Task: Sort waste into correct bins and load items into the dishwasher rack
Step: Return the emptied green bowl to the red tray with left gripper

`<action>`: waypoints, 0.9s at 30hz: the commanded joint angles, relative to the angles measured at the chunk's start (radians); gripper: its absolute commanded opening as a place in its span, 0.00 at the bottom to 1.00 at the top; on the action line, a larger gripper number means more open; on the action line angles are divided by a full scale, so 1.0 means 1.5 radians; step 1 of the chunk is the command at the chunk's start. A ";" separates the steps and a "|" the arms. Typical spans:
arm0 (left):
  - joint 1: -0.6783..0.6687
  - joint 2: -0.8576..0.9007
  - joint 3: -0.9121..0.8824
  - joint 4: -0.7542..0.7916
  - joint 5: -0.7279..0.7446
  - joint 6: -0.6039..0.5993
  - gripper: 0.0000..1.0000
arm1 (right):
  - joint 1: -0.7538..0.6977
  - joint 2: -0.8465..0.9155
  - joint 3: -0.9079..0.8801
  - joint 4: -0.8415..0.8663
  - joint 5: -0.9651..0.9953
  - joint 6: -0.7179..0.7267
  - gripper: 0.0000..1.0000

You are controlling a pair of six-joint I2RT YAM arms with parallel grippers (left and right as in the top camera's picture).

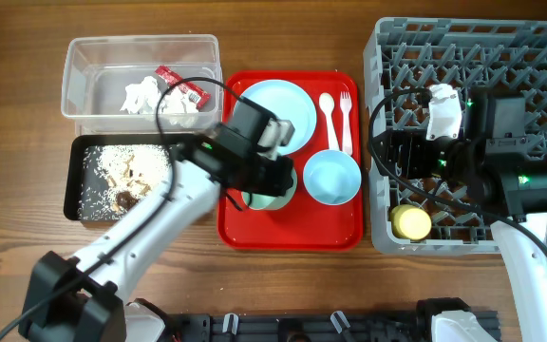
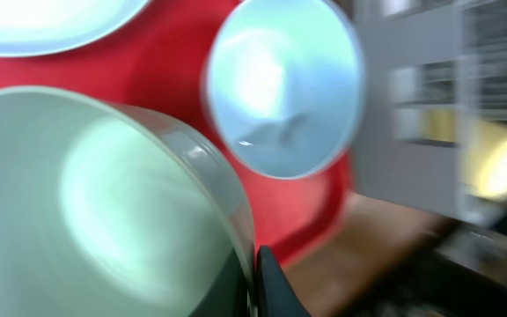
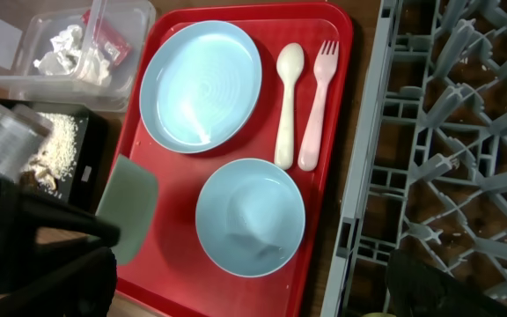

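Observation:
My left gripper (image 1: 272, 182) is shut on the rim of the pale green bowl (image 1: 257, 199) and holds it tilted over the red tray (image 1: 291, 236). The rim is pinched between the fingers (image 2: 255, 280), and the bowl (image 2: 86, 202) fills the lower left of the left wrist view. A light blue bowl (image 1: 331, 177), a light blue plate (image 1: 275, 116), a white spoon (image 1: 329, 116) and a fork (image 1: 346, 119) lie on the tray. My right gripper (image 1: 394, 157) is open and empty over the left part of the grey dishwasher rack (image 1: 530, 43).
The clear tub (image 1: 88, 57) at the back left holds white tissue (image 1: 141, 95) and a red wrapper (image 1: 180, 85). The black tray (image 1: 76, 180) in front of it holds crumbly food scraps (image 1: 126, 176). A yellow round object (image 1: 411, 221) sits in the rack's front left corner.

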 commanded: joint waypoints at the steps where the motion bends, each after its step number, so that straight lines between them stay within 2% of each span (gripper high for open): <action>1: -0.075 0.031 -0.001 0.002 -0.261 -0.069 0.04 | 0.004 0.003 0.013 -0.001 -0.006 0.002 1.00; 6: -0.115 0.088 -0.001 0.014 -0.288 -0.072 0.04 | 0.004 0.003 0.013 -0.001 -0.006 0.002 1.00; 12: -0.123 0.136 -0.001 0.026 -0.275 -0.121 0.04 | 0.004 0.003 0.013 -0.001 -0.006 0.002 1.00; 14: -0.123 0.136 -0.001 0.033 -0.270 -0.122 0.10 | 0.004 0.003 0.013 -0.001 -0.006 0.002 1.00; 17: -0.122 0.135 -0.001 0.048 -0.259 -0.122 0.30 | 0.004 0.003 0.013 -0.001 -0.006 0.002 1.00; 19: -0.121 0.135 -0.001 0.055 -0.248 -0.122 0.39 | 0.004 0.003 0.013 -0.001 -0.006 0.002 1.00; 27: -0.107 0.106 0.021 0.054 -0.218 -0.122 0.47 | 0.004 0.003 0.013 0.003 -0.006 0.004 1.00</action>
